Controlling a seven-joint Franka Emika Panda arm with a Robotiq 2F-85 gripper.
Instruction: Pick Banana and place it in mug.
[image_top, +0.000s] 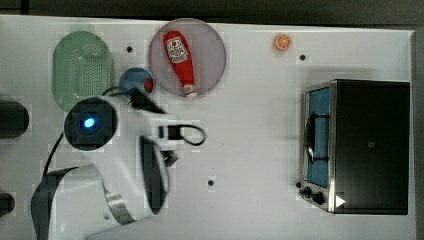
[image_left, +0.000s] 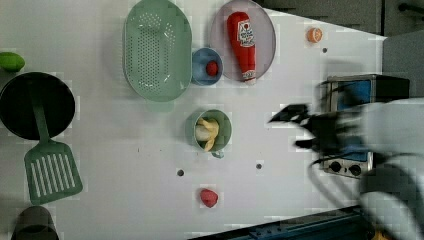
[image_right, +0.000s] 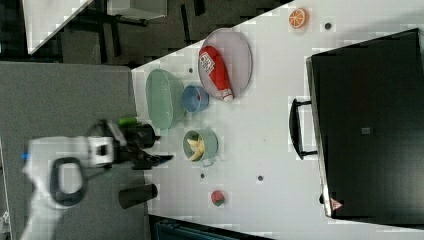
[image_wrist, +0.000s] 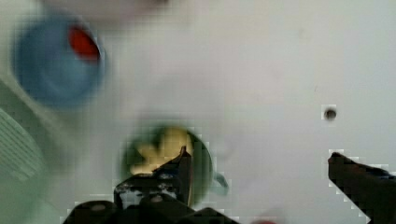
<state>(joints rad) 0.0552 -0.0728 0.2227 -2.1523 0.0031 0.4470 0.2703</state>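
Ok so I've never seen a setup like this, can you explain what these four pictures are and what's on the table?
It's one robot arm working over a white table. Three pictures come from fixed cameras looking at the table; the fourth is from a camera on the arm's wrist. The gripper has its fingers open and holds nothing. The banana lies inside the teal mug. Around it: a green colander, a blue cup, a ketchup bottle on a plate, and a toaster oven.

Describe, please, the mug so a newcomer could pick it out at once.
Find the big pale-green colander in the left view. Just below its lower-right edge stands the teal-green mug. Unlike the smaller blue cup nearby, it holds a yellow banana.
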